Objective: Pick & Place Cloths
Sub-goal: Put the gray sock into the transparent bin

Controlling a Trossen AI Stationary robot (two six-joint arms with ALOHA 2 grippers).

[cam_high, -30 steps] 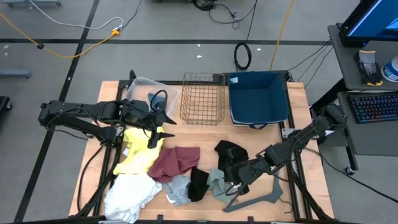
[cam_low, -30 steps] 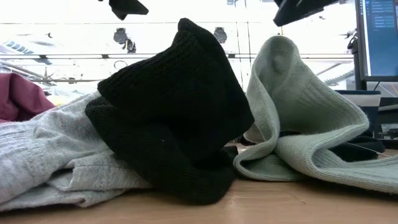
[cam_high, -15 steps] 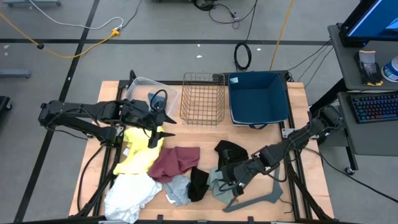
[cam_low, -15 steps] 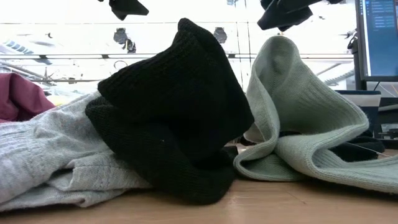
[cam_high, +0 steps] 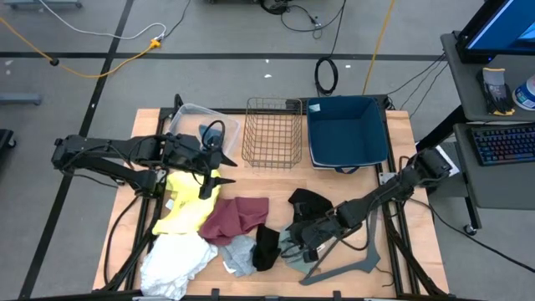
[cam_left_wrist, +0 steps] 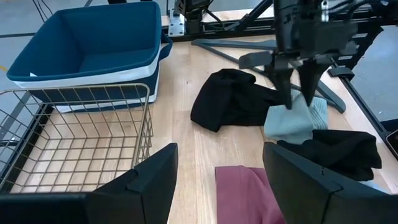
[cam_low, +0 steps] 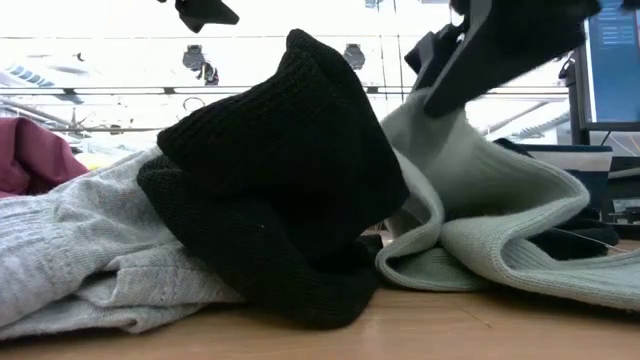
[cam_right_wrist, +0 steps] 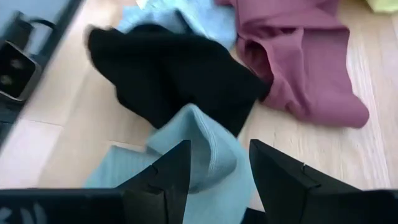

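Here the right end effector [cam_high: 304, 237] sits low over the grey-blue cloth [cam_right_wrist: 208, 152], its fingers apart astride a raised fold, beside the black cloth [cam_high: 266, 247] near the desk's [cam_high: 276, 182] front edge. The left end effector [cam_high: 219, 167] hangs with fingers apart over the yellow cloth [cam_high: 188, 205]

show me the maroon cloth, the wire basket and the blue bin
maroon cloth [cam_high: 236, 219], high view, middle of its folds.
wire basket [cam_high: 272, 156], high view, front rim.
blue bin [cam_high: 349, 157], high view, front wall.
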